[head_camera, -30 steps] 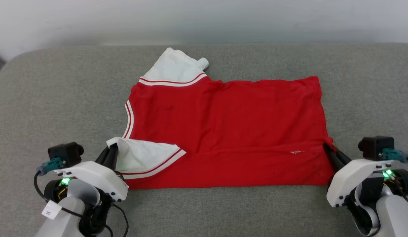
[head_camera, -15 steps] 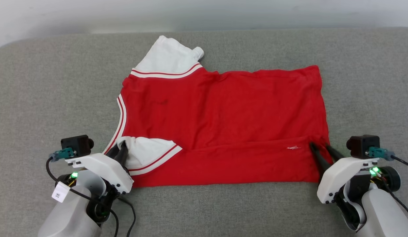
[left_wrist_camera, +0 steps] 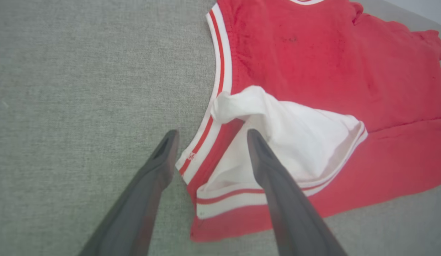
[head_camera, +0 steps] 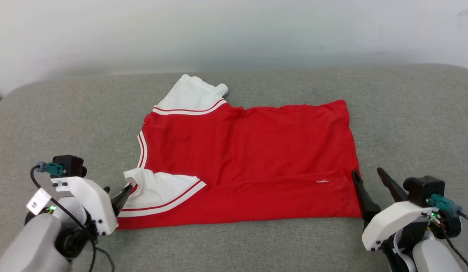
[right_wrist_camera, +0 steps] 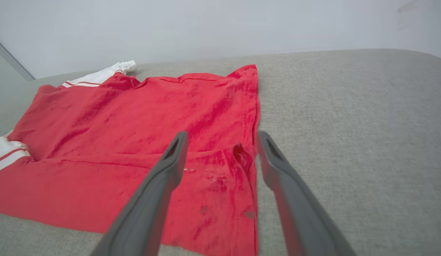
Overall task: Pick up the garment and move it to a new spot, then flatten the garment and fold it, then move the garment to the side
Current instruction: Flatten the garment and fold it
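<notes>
Head, left wrist and right wrist views. The garment (head_camera: 249, 158), a red soft jersey T-shirt with white sleeves and red-and-white striped trim, lies spread on a grey woven upholstered surface (head_camera: 68, 124) in front of a pale wall (head_camera: 234, 34). Its neckline faces the robot's left and its hem the right. The near edge is folded over onto the body, with the near white sleeve (head_camera: 162, 187) on top of the red cloth. The far white sleeve (head_camera: 192, 92) projects from the far side.

The left gripper (head_camera: 118, 186) stands at the neckline end, its two dark fingers spread apart and grasping nothing. In the left wrist view, the left gripper (left_wrist_camera: 212, 131) has the striped collar edge between its fingers. One finger is over bare grey surface, the other over the near sleeve of the garment (left_wrist_camera: 313, 71).

The right gripper (head_camera: 367, 171) stands at the hem end, likewise spread and empty. In the right wrist view, the right gripper (right_wrist_camera: 222, 133) straddles the hem of the garment (right_wrist_camera: 135, 124). One finger is over red cloth, the other over bare surface, and a small pucker of fabric lies between them. Contact with the cloth cannot be told.
</notes>
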You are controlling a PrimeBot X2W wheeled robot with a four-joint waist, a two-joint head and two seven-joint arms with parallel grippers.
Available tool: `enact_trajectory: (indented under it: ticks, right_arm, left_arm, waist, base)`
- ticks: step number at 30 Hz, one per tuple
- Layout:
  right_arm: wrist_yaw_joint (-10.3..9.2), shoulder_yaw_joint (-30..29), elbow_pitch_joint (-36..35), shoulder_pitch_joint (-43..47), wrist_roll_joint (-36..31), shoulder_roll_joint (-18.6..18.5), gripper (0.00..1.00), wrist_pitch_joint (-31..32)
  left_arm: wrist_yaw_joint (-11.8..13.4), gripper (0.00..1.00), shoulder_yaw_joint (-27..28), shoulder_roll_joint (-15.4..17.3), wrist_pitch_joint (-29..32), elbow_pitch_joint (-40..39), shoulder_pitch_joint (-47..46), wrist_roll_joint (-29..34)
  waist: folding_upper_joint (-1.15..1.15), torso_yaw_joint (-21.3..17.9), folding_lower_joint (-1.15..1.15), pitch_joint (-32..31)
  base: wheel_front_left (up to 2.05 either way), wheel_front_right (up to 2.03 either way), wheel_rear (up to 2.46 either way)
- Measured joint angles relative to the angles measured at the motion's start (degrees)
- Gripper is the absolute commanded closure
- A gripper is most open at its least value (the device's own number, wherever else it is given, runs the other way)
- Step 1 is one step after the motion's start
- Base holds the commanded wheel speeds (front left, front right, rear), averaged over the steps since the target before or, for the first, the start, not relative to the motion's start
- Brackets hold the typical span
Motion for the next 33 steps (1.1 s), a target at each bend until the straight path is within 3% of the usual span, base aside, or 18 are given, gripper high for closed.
enact_trajectory:
  ticks: [3,8,12,15,16,17,18,20,26,33]
  right_arm:
    - [0.0,-0.5,-2.3,1.6,-0.4,0.8,0.0,1.0]
    - [0.0,-0.8,-5.5,2.8,-0.6,1.8,0.0,2.1]
    - [0.0,-1.0,-7.4,2.8,-0.5,2.8,0.0,2.7]
    - [0.0,-1.6,-7.8,2.7,-0.3,3.0,0.0,3.0]
    - [0.0,-1.8,-7.8,2.7,0.0,3.1,0.0,3.3]
    - [0.0,-2.1,-7.8,2.7,0.2,3.1,0.0,3.5]
    - [0.0,-2.5,-7.9,2.7,0.5,3.1,0.0,4.0]
    - [0.0,-3.3,-8.0,2.7,1.7,3.0,0.0,5.0]
    - [0.0,-5.0,-8.4,2.7,4.5,1.4,0.0,11.2]
    - [0.0,-2.7,-5.9,1.4,7.4,-2.0,0.0,27.2]
  left_arm:
    - [0.4,0.0,-0.2,3.3,7.4,-3.0,1.1,-2.0]
    - [3.3,0.0,-0.4,6.2,17.0,-6.9,3.7,-5.2]
    - [5.4,0.0,0.1,7.1,20.3,-9.1,5.7,-7.3]
    - [5.6,0.0,0.2,6.9,21.6,-9.2,5.7,-8.3]
    - [5.6,0.05,0.2,6.9,22.0,-9.1,5.7,-8.6]
    - [5.6,0.48,0.2,6.9,22.4,-9.1,5.7,-8.7]
    - [5.6,0.62,0.3,6.7,22.8,-9.0,5.7,-9.3]
    - [5.6,1.0,0.4,6.4,23.5,-8.9,5.6,-10.0]
    - [4.4,1.0,0.1,4.4,23.2,-8.7,5.8,-11.3]
    - [5.0,1.0,-0.1,4.4,18.1,-11.8,6.7,-8.2]
  waist:
    - [0.0,-0.8,0.0,-0.5]
    - [0.0,-2.0,-0.01,-0.1]
    - [0.0,-3.1,0.0,2.0]
    - [0.0,-3.6,0.0,3.5]
    - [0.0,-3.8,-0.01,3.9]
    - [0.0,-4.0,-0.01,4.2]
    - [0.0,-4.2,-0.01,4.5]
    - [0.0,-4.5,-0.01,4.8]
    - [0.0,-4.6,-0.01,4.6]
    - [0.0,-3.7,0.0,3.0]
  base:
    - [0.0,0.0,0.0]
    - [0.0,0.0,0.0]
    - [0.0,0.0,0.0]
    - [0.0,0.0,0.0]
    - [0.0,0.0,0.0]
    - [0.0,0.0,0.0]
    - [0.0,0.0,0.0]
    - [0.0,0.0,0.0]
    - [0.0,0.0,0.0]
    - [0.0,0.0,0.0]
